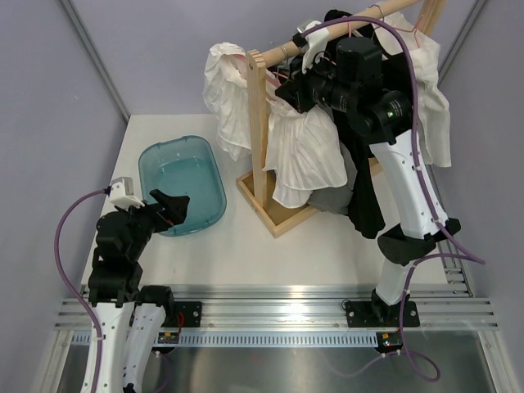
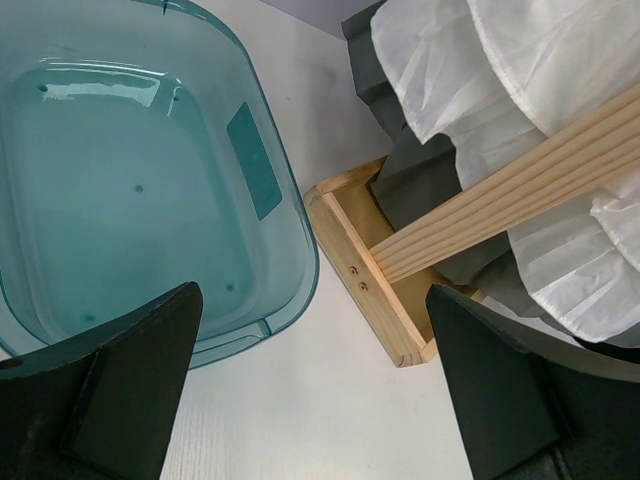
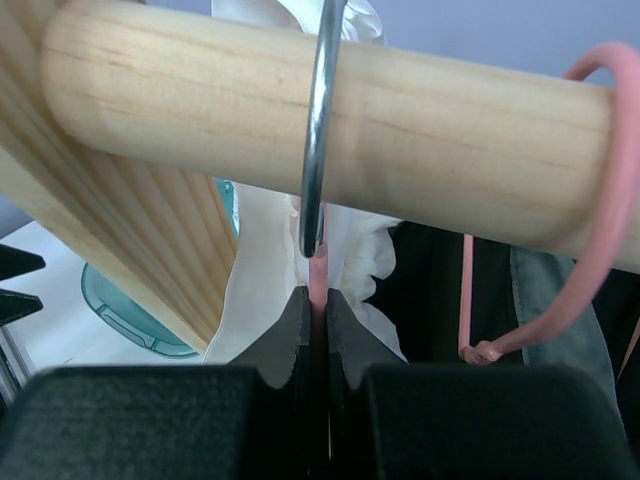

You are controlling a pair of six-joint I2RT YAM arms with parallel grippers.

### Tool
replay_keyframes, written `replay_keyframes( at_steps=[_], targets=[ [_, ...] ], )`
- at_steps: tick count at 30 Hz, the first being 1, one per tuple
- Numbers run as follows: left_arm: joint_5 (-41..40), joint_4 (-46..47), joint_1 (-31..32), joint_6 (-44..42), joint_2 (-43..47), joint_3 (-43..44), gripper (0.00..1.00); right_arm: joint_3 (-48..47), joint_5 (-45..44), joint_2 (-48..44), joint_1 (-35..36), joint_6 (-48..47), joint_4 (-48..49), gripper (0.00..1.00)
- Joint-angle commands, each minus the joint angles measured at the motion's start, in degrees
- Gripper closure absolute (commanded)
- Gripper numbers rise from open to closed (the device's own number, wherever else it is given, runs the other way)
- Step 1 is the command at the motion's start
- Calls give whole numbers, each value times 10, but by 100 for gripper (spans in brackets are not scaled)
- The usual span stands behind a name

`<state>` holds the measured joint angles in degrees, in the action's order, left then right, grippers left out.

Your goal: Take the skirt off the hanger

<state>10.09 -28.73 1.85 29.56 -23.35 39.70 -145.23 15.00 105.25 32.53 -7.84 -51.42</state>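
Observation:
A white ruffled skirt (image 1: 304,155) hangs on a pink hanger (image 3: 318,285) whose metal hook (image 3: 318,130) loops over the wooden rod (image 3: 200,120) of a clothes rack. My right gripper (image 3: 318,305) is shut on the pink hanger's neck just under the hook, high at the rod in the top view (image 1: 291,84). The skirt's white cloth (image 3: 265,290) shows behind the jaws. My left gripper (image 1: 168,205) is open and empty, well above the table at the basin's near left edge, with the skirt's hem (image 2: 520,80) ahead of it.
A teal plastic basin (image 1: 214,176) stands left of the rack's wooden base (image 1: 278,217). More white, black and grey garments (image 1: 364,196) hang on the same rod. A second pink hanger hook (image 3: 600,230) sits right of my gripper. The rack's upright (image 2: 520,190) crosses the left wrist view.

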Motion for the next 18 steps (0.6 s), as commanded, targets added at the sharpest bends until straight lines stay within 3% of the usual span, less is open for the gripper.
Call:
replay_keyframes(
  at_steps=[1,12,18],
  targets=[
    [18,39,1,1,-7,0,1,-6,-7,-57,1,-15,89,100],
    [30,45,1,6,-8,-1,1,57,-2,-108,-2,-20,97,100],
    [31,42,1,10,-1,-7,1,148,15,-166,-19,-9,84,100]
  ],
)
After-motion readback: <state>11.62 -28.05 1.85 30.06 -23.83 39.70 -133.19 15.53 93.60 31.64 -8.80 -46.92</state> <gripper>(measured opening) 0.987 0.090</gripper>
